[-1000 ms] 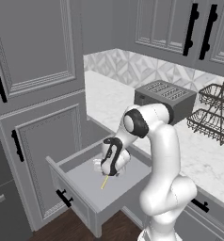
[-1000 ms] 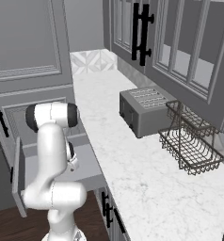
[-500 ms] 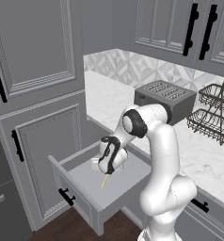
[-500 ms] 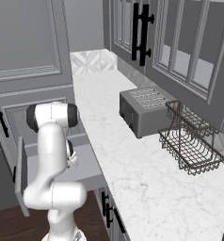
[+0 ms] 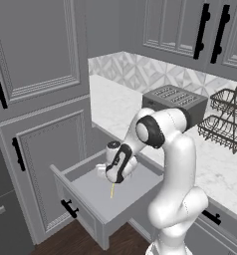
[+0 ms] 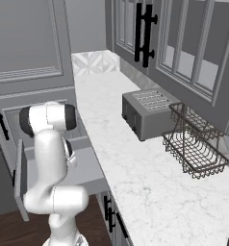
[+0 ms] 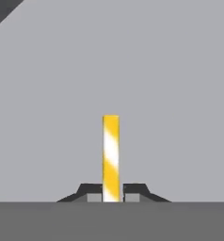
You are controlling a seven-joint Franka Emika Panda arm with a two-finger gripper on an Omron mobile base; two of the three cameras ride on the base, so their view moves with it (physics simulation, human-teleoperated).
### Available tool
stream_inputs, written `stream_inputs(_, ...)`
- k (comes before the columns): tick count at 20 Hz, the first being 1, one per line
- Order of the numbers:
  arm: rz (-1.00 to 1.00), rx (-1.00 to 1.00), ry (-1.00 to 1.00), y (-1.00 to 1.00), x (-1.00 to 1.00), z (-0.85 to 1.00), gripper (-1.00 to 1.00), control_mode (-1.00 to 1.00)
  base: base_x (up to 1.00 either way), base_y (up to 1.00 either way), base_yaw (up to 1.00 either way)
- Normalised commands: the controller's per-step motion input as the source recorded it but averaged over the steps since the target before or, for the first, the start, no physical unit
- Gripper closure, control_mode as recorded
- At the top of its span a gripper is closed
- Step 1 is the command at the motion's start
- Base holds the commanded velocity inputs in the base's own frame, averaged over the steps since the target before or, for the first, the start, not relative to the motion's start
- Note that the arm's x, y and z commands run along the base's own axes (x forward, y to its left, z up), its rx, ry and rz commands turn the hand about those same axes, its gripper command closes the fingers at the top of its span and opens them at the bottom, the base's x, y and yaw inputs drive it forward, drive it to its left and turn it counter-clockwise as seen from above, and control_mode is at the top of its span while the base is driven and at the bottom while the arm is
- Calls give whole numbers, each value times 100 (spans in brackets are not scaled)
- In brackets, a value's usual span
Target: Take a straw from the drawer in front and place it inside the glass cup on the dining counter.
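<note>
The wide, shallow grey cabinet drawer point(image 5: 98, 199) with a short black bar handle stands pulled out at lower centre of the left base view, and at lower left of the right base view point(image 6: 90, 166). The white arm reaches down into it from the right side of the left base view. The tool point(image 5: 112, 181) sits low over the drawer floor, at centre of that frame.

In the hand view the tool point(image 7: 111, 194) is clamped on the thin yellow and white striped straw point(image 7: 111, 157): both dark fingertips point(image 7: 135, 189) press against its sides at lower centre. The straw runs straight up from the tips to mid-frame, over plain grey drawer floor. In the left base view the straw point(image 5: 111, 190) shows as a thin yellow line just below the tool, above the drawer floor.

On the white marble-look bench point(image 5: 115, 112) stand a grey four-slot toaster point(image 5: 174, 102) and, to its right, a dark wire dish rack point(image 5: 225, 122). Grey panelled cabinet doors point(image 5: 36, 45) fill the upper left.
</note>
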Motion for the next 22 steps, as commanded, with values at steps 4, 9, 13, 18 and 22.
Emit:
stream_inputs(4, 0, 11, -19, -25, -32, 100, 100, -100, 0, 0, 0)
stream_inputs(9, 1, 17, -10, -24, -5, 100, 100, -100, 0, 0, 0)
stream_inputs(13, 2, 18, -1, -9, 5, 100, 100, -100, 0, 0, 0)
stream_inputs(18, 1, 11, 0, -5, 19, 100, 100, -100, 0, 0, 0)
stream_inputs(22, 0, 0, 0, -4, 11, 100, 100, -100, 0, 0, 0)
